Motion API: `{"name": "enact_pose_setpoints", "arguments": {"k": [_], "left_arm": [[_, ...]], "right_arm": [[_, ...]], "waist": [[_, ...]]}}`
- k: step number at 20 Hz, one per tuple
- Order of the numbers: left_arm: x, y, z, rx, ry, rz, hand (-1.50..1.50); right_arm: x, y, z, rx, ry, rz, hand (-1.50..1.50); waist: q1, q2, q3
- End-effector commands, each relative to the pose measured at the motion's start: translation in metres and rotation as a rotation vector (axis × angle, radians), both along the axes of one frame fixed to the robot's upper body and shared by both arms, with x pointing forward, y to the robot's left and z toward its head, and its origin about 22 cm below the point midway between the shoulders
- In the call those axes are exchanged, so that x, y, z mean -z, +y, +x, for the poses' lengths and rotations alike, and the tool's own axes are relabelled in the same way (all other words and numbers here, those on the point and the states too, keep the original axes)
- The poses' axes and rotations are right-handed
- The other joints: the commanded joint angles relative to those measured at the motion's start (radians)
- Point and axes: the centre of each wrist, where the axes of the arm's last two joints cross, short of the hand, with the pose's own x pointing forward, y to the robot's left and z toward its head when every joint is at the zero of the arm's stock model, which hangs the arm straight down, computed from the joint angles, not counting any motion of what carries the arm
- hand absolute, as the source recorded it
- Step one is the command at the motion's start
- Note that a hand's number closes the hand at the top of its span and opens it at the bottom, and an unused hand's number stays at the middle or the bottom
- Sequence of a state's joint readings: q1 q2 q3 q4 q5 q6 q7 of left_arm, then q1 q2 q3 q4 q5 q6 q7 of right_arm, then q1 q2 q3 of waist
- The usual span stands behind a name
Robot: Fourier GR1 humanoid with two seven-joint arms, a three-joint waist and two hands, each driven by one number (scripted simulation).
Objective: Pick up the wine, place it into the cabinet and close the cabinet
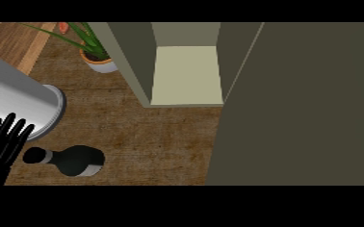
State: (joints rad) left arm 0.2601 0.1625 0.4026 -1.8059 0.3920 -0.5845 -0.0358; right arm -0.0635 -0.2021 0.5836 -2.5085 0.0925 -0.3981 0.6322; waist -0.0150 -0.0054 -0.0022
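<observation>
The wine (70, 159) stands on the counter (156, 139) near the view's lower left, a dark bottle seen from almost straight above: a round black body with a pale label showing at its 5 o'clock side, and a narrow neck ending in a black cap that points toward 9 o'clock. The left hand (13, 137) shows at the left edge, black fingers straight and spread, holding nothing. The bottle's cap lies just beside the hand, at about 5 o'clock from the fingertips; whether they touch cannot be told. The grey object beside the hand is a smooth, broad cylinder standing on the counter.

The counter is brown, with a worn, mottled grain. At 1 o'clock from the wine, well apart, the cabinet (135, 57) stands open, with dull olive walls and a flat cream shelf (186, 74) inside. Its door (292, 106), a large plain olive panel, fills the right side. A plant (92, 45) with long green leaves sits in a small white pot at 12 o'clock from the bottle, just beside the cabinet's left wall.
</observation>
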Motion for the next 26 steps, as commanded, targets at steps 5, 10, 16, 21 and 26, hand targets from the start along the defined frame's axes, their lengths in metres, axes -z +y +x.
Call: {"name": "enact_pose_setpoints", "arguments": {"k": [5, 10, 16, 21, 26], "left_arm": [[0.042, 0.015, 0.0, -0.003, 0.043, 0.013, -1.5], [0.061, 0.028, -0.001, -0.004, 0.079, 0.013, -1.5], [0.096, 0.023, 0.014, -0.017, 0.086, 0.021, -1.5], [0.105, 0.026, 0.008, -0.047, 0.069, 0.036, -1.5], [0.133, 0.019, 0.017, 0.001, 0.103, -0.002, -1.5]], "right_arm": [[-0.019, -0.013, -0.028, 0.076, -0.086, 0.003, -1.5], [-0.024, -0.02, -0.029, 0.056, -0.104, -0.018, -1.5], [-0.021, -0.014, -0.031, 0.05, -0.097, 0.001, -1.5], [-0.032, -0.015, -0.037, 0.057, -0.093, 0.009, -1.5], [-0.016, -0.012, -0.037, 0.034, -0.092, -0.006, -1.5]], "waist": [[0.002, 0.002, 0.0], [0.002, 0.003, 0.0], [-0.005, 0.002, 0.0], [-0.004, -0.002, -0.001], [-0.003, 0.002, 0.001]]}}
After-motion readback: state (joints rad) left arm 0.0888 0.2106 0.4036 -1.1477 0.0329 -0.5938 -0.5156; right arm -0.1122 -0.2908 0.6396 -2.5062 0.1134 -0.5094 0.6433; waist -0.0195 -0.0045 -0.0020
